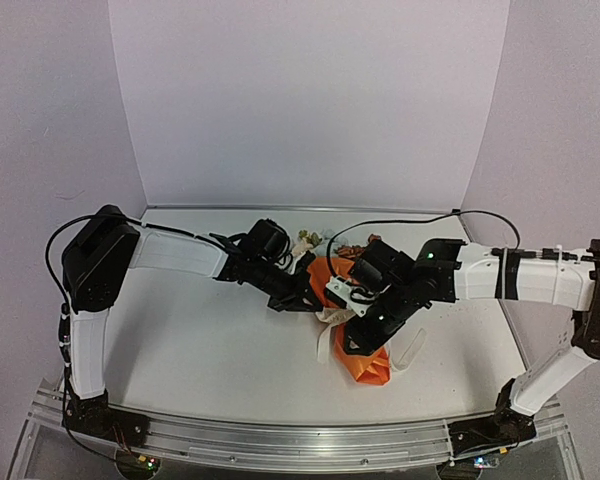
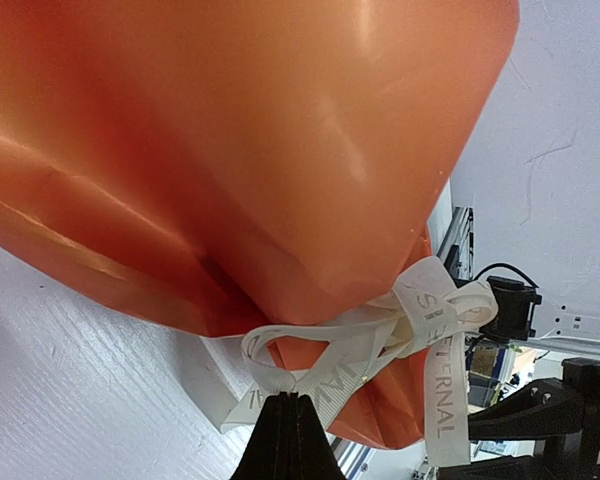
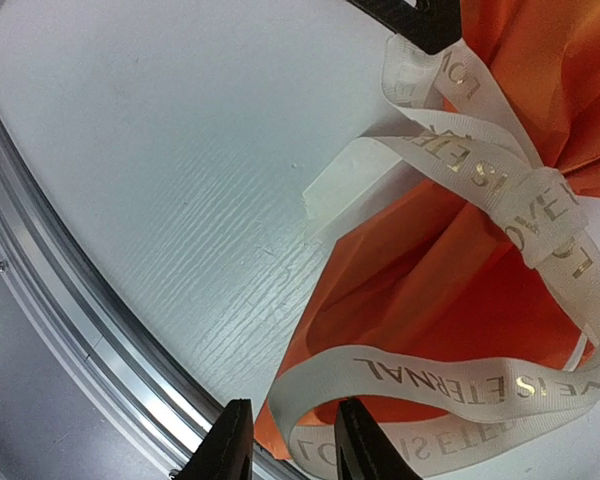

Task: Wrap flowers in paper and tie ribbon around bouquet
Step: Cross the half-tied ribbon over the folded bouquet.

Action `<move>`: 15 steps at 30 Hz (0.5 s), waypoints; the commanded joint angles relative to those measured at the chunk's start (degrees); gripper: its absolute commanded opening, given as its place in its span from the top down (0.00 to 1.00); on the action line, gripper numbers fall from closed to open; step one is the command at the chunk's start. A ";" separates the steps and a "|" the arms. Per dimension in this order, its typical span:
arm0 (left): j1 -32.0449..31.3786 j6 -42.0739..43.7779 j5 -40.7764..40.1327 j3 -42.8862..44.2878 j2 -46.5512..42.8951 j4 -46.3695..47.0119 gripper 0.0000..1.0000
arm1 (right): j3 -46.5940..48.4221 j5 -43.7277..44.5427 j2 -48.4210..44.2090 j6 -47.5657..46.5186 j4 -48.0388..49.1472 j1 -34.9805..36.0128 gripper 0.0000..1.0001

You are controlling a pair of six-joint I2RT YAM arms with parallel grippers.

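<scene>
Left wrist view: left gripper [image 2: 288, 405] is clenched, its fingertips pressed together on a loop of the ribbon [image 2: 435, 380] at the bottom of frame. The ribbon is tied round the gathered neck of the orange paper [image 2: 230, 150]. Gold lettering is legible along it, "ETERNAL" on the tail hanging right. The wide body of the paper fills the upper frame, glossy, with creases running toward the neck. The white table [image 2: 80, 380] is below left.

Right wrist view: right gripper [image 3: 292, 410] has its jaws parted, with a clear gap between the two black fingers [image 3: 230, 445]. The bend of a large ribbon loop sits in that gap. Cannot tell whether either finger touches it; no pinch is seen. The loop runs up right to the knot at the paper's neck, "LOVE" readable on the knot band. One short cut tail lies flat on the table to the left of the knot. A black fingertip of the other arm holds ribbon at the top edge. An aluminium rail [image 3: 70, 330] curves along the table edge, lower left.

Top external view: the bouquet [image 1: 368, 365] lies on the table at centre, narrow end toward the arm bases. The flowers [image 1: 305, 240] stick out at the far end, pale blooms only partly visible behind the arms. Both arms converge over the wrapped middle, left from the left, right from the right. Ribbon tails trail to either side of the narrow end.
</scene>
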 commanded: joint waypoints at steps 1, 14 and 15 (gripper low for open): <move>0.14 0.80 -0.65 -0.60 -1.92 0.38 1.00 | 1.26 -0.21 -0.82 -0.74 -1.24 0.21 0.73; 1.80 0.61 -1.27 -4.93 -4.14 1.86 1.00 | 2.27 8.16 -4.93 2.69 -7.13 -8.20 1.00; 1.90 0.67 -1.26 -5.16 -4.32 1.96 1.00 | 2.31 8.41 -4.65 2.98 -7.09 -9.11 1.00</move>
